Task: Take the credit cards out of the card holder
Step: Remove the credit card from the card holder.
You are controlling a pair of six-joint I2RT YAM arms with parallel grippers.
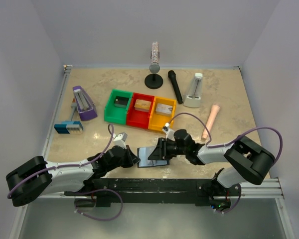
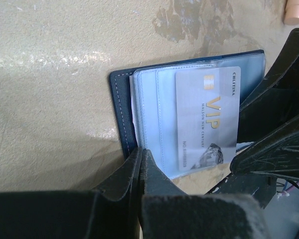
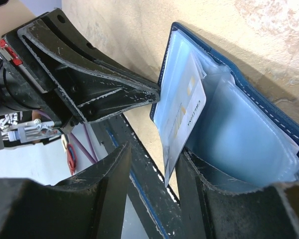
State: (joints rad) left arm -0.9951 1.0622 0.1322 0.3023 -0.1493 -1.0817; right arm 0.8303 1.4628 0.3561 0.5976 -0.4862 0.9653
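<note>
right hand, jaws apart, straddles grey card; closed left hand touches card holder.

- I am seeing the card holder navy, its lining pale blue-grey.
- The silvery grey card is carrying gold VIP lettering.
- My left gripper is showing black.

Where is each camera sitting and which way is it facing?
Top external: above and behind the bases, looking down on the table; left arm and right arm reach toward the card holder.
Left wrist: on the left arm, looking along the shut left gripper at the card holder and silvery card; right gripper at right.
Right wrist: looking between the open right gripper's fingers, the card between them; left gripper opposite.
Both wrist views share the card holder, card and both grippers.
</note>
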